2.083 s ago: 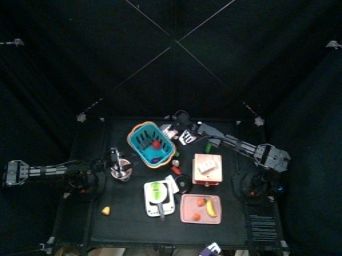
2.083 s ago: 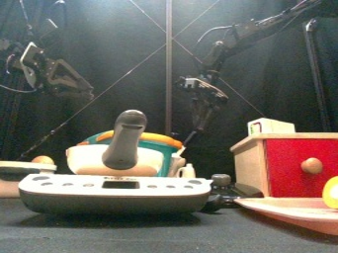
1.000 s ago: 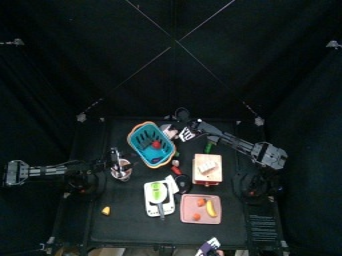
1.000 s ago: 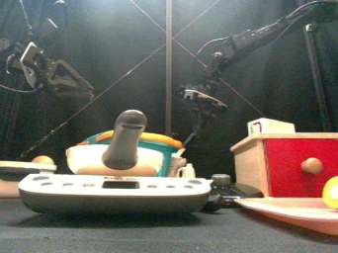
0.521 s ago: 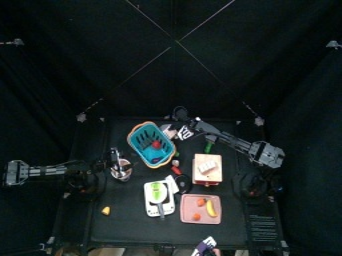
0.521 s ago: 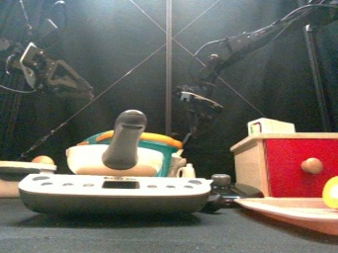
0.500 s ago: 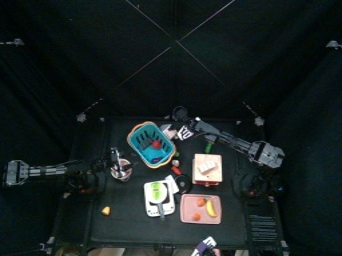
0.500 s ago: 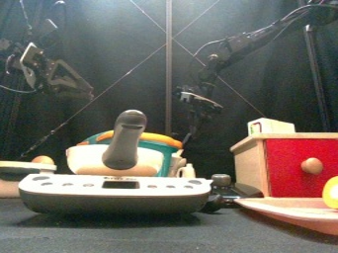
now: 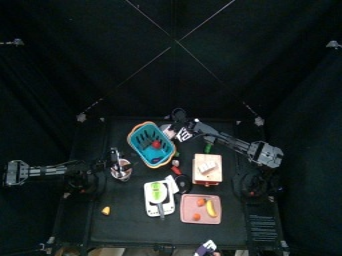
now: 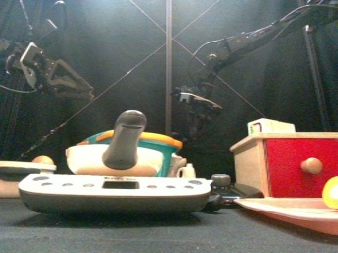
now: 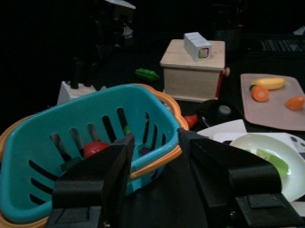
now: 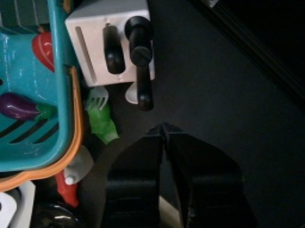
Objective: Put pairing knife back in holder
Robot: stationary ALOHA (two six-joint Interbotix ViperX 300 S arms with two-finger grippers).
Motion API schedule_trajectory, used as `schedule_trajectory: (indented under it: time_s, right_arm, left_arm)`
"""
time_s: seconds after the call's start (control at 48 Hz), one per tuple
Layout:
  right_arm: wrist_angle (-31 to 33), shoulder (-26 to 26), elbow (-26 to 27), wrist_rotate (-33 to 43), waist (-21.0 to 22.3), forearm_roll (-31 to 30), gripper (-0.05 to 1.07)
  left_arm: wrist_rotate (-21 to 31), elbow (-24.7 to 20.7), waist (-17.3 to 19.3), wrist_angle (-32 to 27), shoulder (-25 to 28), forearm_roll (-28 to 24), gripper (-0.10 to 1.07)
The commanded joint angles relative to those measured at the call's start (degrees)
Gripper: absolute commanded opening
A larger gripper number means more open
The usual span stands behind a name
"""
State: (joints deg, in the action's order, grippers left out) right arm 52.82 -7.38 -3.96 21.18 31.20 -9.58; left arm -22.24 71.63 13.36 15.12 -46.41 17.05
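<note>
Black-handled paring knife (image 12: pixel 144 78) against white holder (image 12: pixel 98 25)

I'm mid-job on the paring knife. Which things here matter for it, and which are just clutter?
For the job:
white knife holder
long black-handled knife at the holder
right gripper, close to both

Lying about:
teal basket
red box
white scale
pink plate
left gripper, open by the basket

1. From above, I can't make out the knife holder (image 9: pixel 171 132) in any detail; it's too small.
2. In my right wrist view, the teal basket (image 12: pixel 30 89) is cut off by the edge.
3. In front, the scale (image 10: pixel 126 188) hides the basket's lower part.
4. The red box (image 10: pixel 294 163) runs off-frame.
</note>
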Motion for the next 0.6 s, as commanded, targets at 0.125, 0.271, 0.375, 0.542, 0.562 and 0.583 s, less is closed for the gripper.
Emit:
schedule_trajectory:
  time_s: [0.125,0.271,0.375,0.542,0.562,0.583]
  right_arm:
    - [-0.44,4.31,-2.20,0.44,-4.13,0.70,0.48]
    - [-5.10,8.00,-6.59,0.97,-6.94,1.93,0.48]
    - [-9.67,11.07,-9.49,0.88,-8.26,4.92,0.48]
    - [-19.69,15.64,-16.88,-0.62,-11.69,7.12,0.48]
    - [-21.01,16.17,-18.02,-0.62,-12.04,6.68,0.48]
    - [-22.68,16.96,-19.60,-0.53,-12.57,5.71,0.48]
  left_arm:
    - [0.00,-0.70,0.18,0.26,0.09,-0.18,0.82]
    - [0.00,-0.70,0.18,0.26,0.00,-0.09,0.82]
    - [0.00,-0.70,0.09,0.26,0.00,-0.09,0.82]
    - [-0.18,-0.53,-0.09,0.26,0.09,-0.18,0.82]
    - [-0.18,-0.44,-0.09,0.26,0.09,-0.26,0.82]
    - [-0.26,-0.44,-0.18,0.26,0.09,-0.35,0.82]
